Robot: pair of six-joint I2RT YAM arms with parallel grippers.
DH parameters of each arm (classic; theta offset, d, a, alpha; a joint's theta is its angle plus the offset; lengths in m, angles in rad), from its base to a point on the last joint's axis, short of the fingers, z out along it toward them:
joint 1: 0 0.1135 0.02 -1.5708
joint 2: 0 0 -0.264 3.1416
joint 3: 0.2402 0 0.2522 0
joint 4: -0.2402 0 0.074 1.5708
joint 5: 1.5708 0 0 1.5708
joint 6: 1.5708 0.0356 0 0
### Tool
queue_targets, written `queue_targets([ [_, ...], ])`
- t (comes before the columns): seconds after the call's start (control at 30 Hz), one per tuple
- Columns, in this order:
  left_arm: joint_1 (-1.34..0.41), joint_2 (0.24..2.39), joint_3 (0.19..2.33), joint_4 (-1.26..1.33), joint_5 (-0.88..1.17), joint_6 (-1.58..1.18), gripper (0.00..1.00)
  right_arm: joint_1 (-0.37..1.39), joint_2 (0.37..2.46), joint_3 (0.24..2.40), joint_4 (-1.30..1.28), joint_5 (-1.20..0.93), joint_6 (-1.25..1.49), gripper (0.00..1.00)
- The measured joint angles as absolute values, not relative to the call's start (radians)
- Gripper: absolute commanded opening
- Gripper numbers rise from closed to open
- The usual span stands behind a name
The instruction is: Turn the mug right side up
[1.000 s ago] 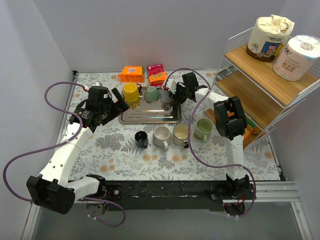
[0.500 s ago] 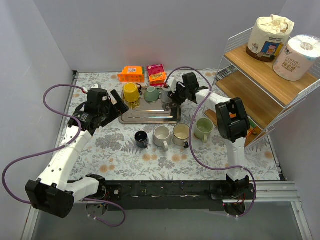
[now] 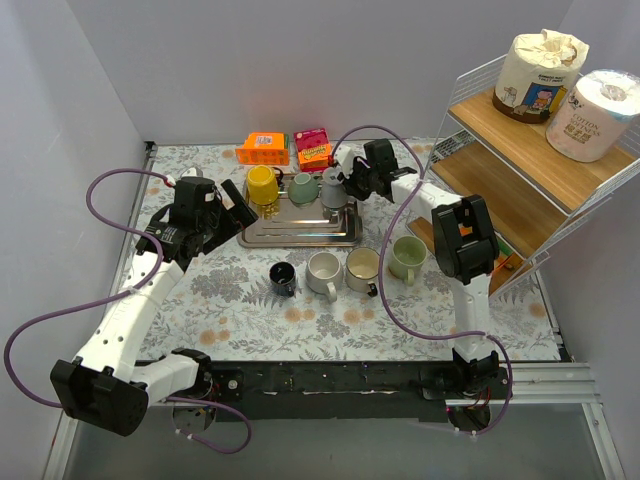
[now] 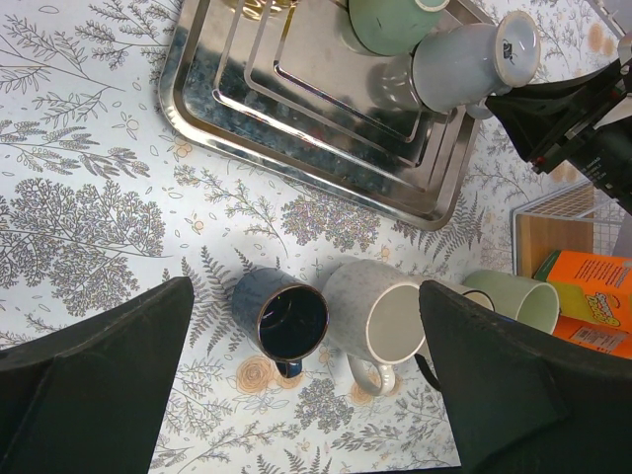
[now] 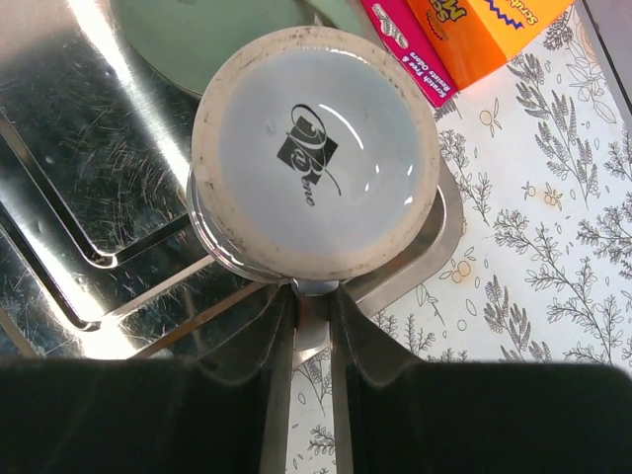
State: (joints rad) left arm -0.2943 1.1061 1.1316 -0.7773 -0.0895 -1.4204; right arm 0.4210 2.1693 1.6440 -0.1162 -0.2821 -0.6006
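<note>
Upper centre, right wrist view: bottom-up mug [image 5: 316,148] is clamped at its handle by right hand [image 5: 314,296] for flipping; left hand [image 4: 304,296] is held apart, idle.

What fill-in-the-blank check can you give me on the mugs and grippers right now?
1. The right gripper is shut on the grey mug's ____.
2. The grey mug's ____ faces up, so it is upside down.
3. Off the tray, ____ upright mugs stand in a row.
4. The left gripper's jaws stand ____.
Missing words: handle; base; four; open.
</note>
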Motion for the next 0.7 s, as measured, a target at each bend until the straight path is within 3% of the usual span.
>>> queue_targets([
  [0.2, -0.294, 1.106, 1.132, -0.778, -0.089, -1.42, 0.98, 0.422, 2.184, 1.666, -0.13, -0.271, -0.603, 0.31],
  [0.5, -0.294, 1.107, 1.132, -0.777, -0.09, -1.42, 0.98, 0.422, 2.201, 1.675, -0.13, -0.272, -0.601, 0.28],
  [0.53, -0.294, 1.107, 1.132, -0.778, -0.089, -1.42, 0.98, 0.422, 2.204, 1.677, -0.13, -0.273, -0.601, 0.26],
  [0.6, -0.294, 1.107, 1.132, -0.778, -0.09, -1.42, 0.98, 0.422, 2.21, 1.683, -0.131, -0.275, -0.6, 0.06],
  [0.7, -0.294, 1.107, 1.132, -0.778, -0.09, -1.42, 0.98, 0.422, 2.215, 1.694, -0.132, -0.28, -0.593, 0.01],
])
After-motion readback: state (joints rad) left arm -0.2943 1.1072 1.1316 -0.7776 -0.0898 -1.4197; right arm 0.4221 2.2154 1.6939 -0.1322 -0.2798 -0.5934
